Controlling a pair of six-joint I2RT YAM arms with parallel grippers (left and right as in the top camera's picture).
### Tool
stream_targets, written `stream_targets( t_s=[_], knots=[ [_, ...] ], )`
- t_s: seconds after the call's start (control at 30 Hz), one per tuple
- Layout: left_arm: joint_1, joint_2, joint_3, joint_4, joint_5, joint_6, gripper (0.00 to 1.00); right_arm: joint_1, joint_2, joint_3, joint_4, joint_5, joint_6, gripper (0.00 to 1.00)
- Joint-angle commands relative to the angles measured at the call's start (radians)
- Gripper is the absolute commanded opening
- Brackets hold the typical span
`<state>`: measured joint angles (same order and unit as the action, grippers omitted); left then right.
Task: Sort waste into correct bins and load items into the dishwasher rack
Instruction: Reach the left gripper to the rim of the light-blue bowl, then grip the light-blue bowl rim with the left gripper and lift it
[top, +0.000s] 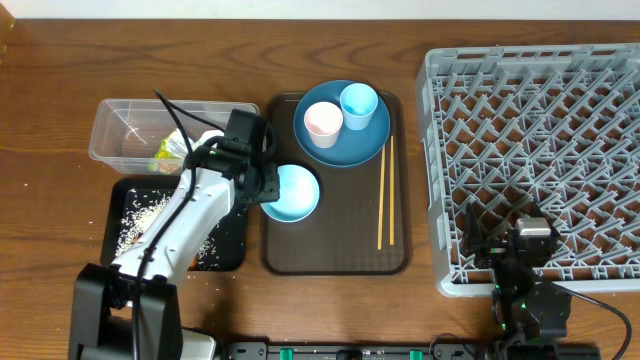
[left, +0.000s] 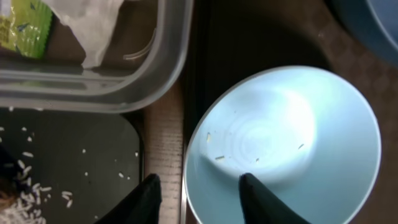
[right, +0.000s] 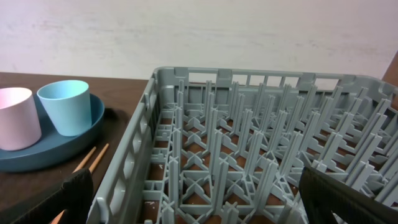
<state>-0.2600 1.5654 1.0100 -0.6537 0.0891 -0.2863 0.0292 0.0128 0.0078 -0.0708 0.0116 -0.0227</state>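
Observation:
The light-blue bowl (top: 296, 195) (left: 292, 124) sits on the brown serving tray's left edge, with a few crumbs inside. My left gripper (top: 262, 190) (left: 199, 177) straddles its near rim, open, one finger inside the bowl and one outside, with gaps showing on both sides. The dark-blue plate (top: 345, 145) (right: 56, 149) carries the white-pink cup (top: 323, 122) (right: 15, 118) and the light-blue cup (top: 358, 103) (right: 65, 106). The chopsticks (top: 384, 190) (right: 90, 158) lie on the tray's right side. My right gripper (top: 505, 238) (right: 199, 183) hangs wide open over the grey dishwasher rack's (top: 540, 120) (right: 249, 137) near-left part.
The clear tub (top: 125, 120) (left: 124, 93) at the left holds yellow-green and white wrappers (top: 172, 150) (left: 93, 25). In front of it the black tray (top: 230, 245) (left: 74, 143) holds white rice-like crumbs (top: 140, 215) (left: 25, 199). The brown serving tray (top: 335, 250) lies between the bins and the rack.

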Motion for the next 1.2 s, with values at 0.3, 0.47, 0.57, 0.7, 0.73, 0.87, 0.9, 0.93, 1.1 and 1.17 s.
stream_targets(
  t_s=[0.3, 0.47, 0.57, 0.7, 0.73, 0.87, 0.9, 0.93, 1.1, 1.17],
  knots=[
    [-0.002, 0.012, -0.044, 0.04, -0.023, 0.008, 0.4, -0.007, -0.003, -0.002, -0.003, -0.005, -0.008, 0.99],
    [-0.002, 0.012, -0.044, 0.053, -0.023, 0.008, 0.4, -0.007, -0.003, -0.002, -0.003, -0.005, -0.008, 0.99],
    [-0.002, 0.013, -0.044, 0.053, -0.023, 0.008, 0.4, -0.007, -0.003, -0.002, -0.003, -0.005, -0.008, 0.99],
    [-0.003, 0.031, -0.044, 0.054, -0.023, 0.008, 0.4, -0.007, -0.003, -0.002, -0.003, -0.005, -0.008, 0.99],
    [-0.006, 0.038, -0.044, 0.055, -0.023, 0.008, 0.4, -0.007, -0.003, -0.002, -0.003, -0.005, -0.008, 0.99],
    [-0.023, 0.08, -0.044, 0.061, -0.023, 0.008, 0.4, -0.007, -0.003, -0.002, -0.003, -0.005, -0.008, 0.99],
    [-0.027, 0.091, -0.044, 0.062, -0.023, 0.006, 0.4, -0.007, -0.003, -0.002, -0.003, -0.005, -0.008, 0.99],
    [-0.031, 0.096, -0.044, 0.065, -0.023, 0.005, 0.39, -0.007, -0.003, -0.002, -0.003, -0.005, -0.008, 0.99],
    [-0.034, 0.1, -0.044, 0.073, -0.023, -0.006, 0.3, -0.007, -0.003, -0.002, -0.003, -0.005, -0.008, 0.99],
    [-0.034, 0.1, -0.044, 0.073, -0.023, -0.006, 0.3, -0.007, -0.003, -0.002, -0.003, -0.005, -0.008, 0.99]
  ],
)
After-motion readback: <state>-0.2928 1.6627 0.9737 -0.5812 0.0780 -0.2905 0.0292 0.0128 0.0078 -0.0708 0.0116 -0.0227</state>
